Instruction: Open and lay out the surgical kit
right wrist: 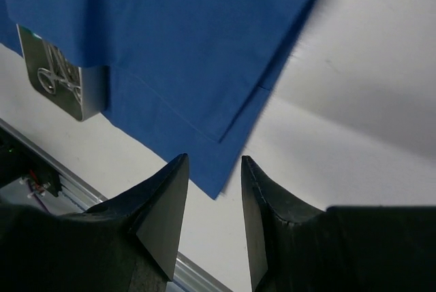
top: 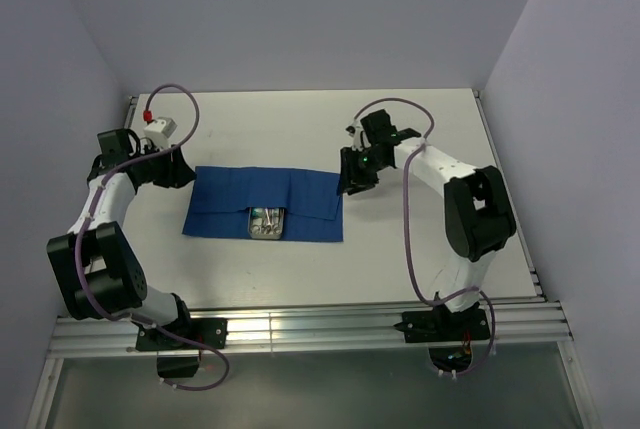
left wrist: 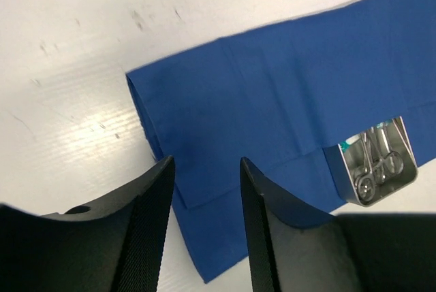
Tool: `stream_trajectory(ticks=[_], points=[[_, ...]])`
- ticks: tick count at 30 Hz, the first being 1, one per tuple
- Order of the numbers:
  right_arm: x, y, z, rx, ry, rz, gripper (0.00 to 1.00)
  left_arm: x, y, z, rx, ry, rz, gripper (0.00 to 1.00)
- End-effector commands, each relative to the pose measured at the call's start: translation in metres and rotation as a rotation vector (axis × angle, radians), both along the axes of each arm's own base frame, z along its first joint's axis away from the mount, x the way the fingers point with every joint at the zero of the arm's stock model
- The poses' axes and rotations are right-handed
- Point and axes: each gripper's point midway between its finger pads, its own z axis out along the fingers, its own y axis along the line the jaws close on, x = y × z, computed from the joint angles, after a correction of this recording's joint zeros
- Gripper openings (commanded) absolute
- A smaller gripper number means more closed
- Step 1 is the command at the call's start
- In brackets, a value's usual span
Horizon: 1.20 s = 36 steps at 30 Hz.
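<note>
**Position.** The cloth wrap [top: 262,204] lies flat at the centre of the bench [top: 420,139], still partly folded. A flap covers the far part of the steel tray [top: 266,222]. The tray's near end is exposed and reaches the near edge of the wrap. Ring-handled instruments [left wrist: 377,163] are visible inside the tray. A white-green packet [left wrist: 349,146] shows at the flap line, mostly hidden.

**Tool state.** The left tool [left wrist: 204,169] is open and empty, above the left end of the wrap. The right tool [right wrist: 214,163] is open and empty, above the near right corner. Contact with the cloth cannot be confirmed for either tool.

**Hazards.**
- Both ends show stacked layers. Pinching more than the top layer would probably drag the whole wrap instead of unfolding it.
- The flap rests on the tray. A fast or low pull could shift or tip the tray and scatter the instruments.
- The bench looks smooth. An uneven pull from one side may slide the kit toward the near rail [top: 300,327].

**Surroundings.** A white connector block [top: 158,129] sits on the left arm, far left. Purple cables [top: 408,239] loop beside both arms and could snag. Nothing stands between either tool and the wrap.
</note>
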Motion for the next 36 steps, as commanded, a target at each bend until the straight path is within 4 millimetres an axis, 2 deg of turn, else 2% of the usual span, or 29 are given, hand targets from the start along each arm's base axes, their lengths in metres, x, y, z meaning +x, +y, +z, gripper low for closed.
stream_trajectory(ticks=[1, 5, 10, 15, 27, 30, 31, 36], points=[[0.014, 0.015, -0.007, -0.044, 0.0, -0.044, 0.44, 0.0, -0.004, 0.003, -0.02, 0.002, 0.034, 0.49], [0.011, 0.014, -0.025, -0.067, 0.06, -0.066, 0.42, -0.002, -0.011, 0.009, -0.044, -0.009, 0.03, 0.49], [0.006, 0.021, -0.032, -0.058, 0.073, -0.05, 0.44, -0.002, -0.013, 0.008, -0.053, -0.007, 0.029, 0.5], [0.012, 0.029, -0.036, -0.047, 0.076, -0.046, 0.44, 0.0, -0.014, 0.009, -0.069, -0.001, 0.032, 0.5], [0.019, 0.043, -0.053, -0.005, 0.116, -0.029, 0.39, -0.001, -0.013, 0.007, -0.058, 0.005, 0.033, 0.5], [0.017, 0.045, -0.055, 0.004, 0.131, -0.02, 0.26, -0.001, -0.012, 0.004, -0.053, 0.01, 0.038, 0.5], [0.015, 0.045, -0.057, 0.0, 0.135, -0.018, 0.19, -0.001, -0.011, 0.004, -0.05, 0.011, 0.041, 0.5], [0.013, 0.036, -0.066, -0.054, 0.147, -0.026, 0.04, -0.001, -0.008, 0.001, -0.033, 0.011, 0.053, 0.49]])
